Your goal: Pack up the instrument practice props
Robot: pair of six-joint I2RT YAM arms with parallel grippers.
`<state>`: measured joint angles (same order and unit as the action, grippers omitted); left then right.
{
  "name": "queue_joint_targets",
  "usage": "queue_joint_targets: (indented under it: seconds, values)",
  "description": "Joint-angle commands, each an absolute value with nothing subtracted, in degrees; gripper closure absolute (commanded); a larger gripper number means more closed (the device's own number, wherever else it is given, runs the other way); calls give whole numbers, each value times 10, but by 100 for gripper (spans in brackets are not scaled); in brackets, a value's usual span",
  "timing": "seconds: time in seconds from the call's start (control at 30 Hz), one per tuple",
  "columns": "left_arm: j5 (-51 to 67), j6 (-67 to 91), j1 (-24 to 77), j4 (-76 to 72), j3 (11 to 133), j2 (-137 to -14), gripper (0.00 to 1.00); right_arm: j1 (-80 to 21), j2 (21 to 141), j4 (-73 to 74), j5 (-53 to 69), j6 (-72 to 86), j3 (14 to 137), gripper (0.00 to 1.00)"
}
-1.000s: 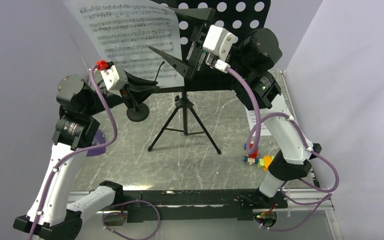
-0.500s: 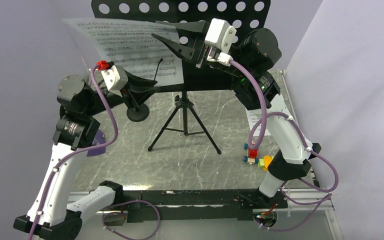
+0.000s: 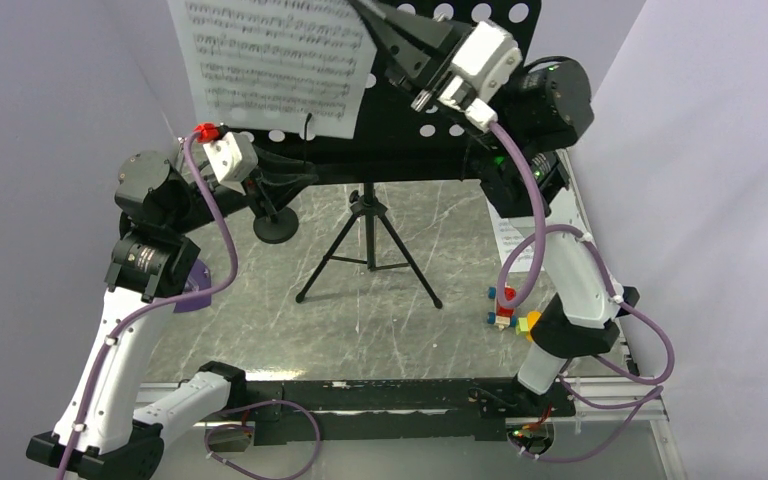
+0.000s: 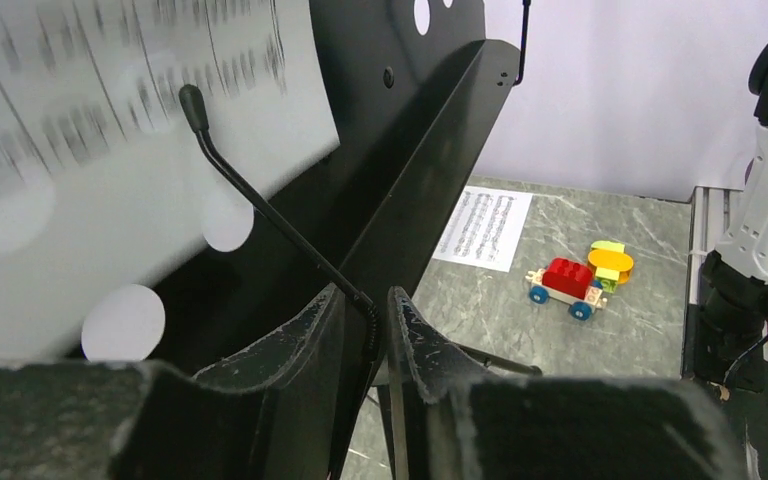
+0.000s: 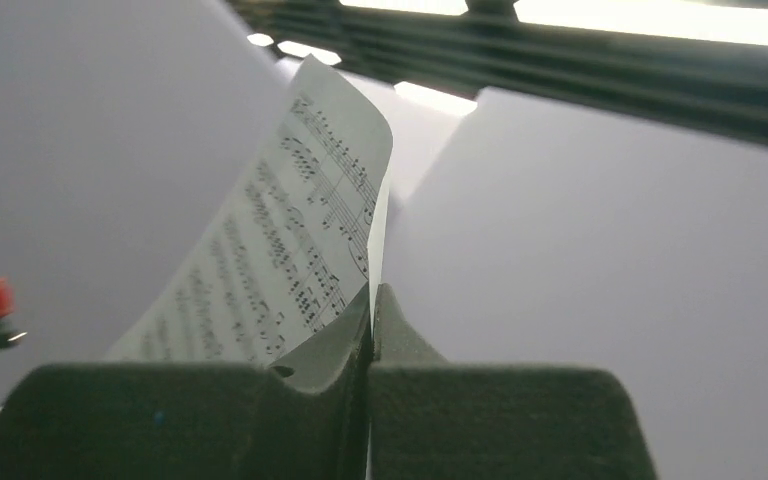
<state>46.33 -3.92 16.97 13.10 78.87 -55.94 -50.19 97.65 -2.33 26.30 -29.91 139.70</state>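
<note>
At the left of the overhead view, the left arm is bent at the elbow, its wrist reaching toward the frame's middle. The left claw [image 4: 365,300] is almost together, with the thin stem of the music stand's page holder running between its fingers. Whether they press the stem cannot be told. A round base sits on the tabletop [image 3: 360,320], left of the music stand [image 3: 368,225]. A purple metronome [image 3: 193,295] peeks out behind this arm.

At upper right, the right arm rises high and bends leftward. Its right claw [image 3: 380,25] is clamped on the right edge of a sheet-music page [image 3: 270,60], which is lifted before the perforated desk. The right wrist view shows the fingers pressed flat together on the paper.

Only the left wrist view shows clearly a second page [image 4: 485,228] lying flat on the tabletop, with toy blocks [image 4: 575,280] near it.
</note>
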Motion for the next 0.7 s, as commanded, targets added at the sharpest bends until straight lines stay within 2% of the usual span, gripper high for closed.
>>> queue_joint_targets:
  seconds: [0.0, 0.07, 0.13, 0.23, 0.4, 0.43, 0.67]
  values:
    - [451, -48, 172, 118, 780, -544, 72, -503, 973, -136, 198, -383, 1449, 100]
    - [446, -45, 172, 114, 780, -544, 70, -503, 962, -141, 196, -415, 1447, 100]
    - [440, -43, 171, 111, 782, -546, 63, -503, 948, -143, 189, -441, 1440, 100]
    - [426, -51, 171, 116, 794, -548, 41, -502, 918, -168, 164, -460, 1404, 100]
    - [383, -85, 172, 160, 833, -551, 14, -492, 867, -165, 169, -514, 1358, 100]
    - [373, -96, 172, 172, 843, -550, 3, -491, 853, -161, 170, -526, 1351, 100]
    - [293, -158, 172, 244, 915, -529, 1, -480, 785, -140, 160, -603, 1311, 100]
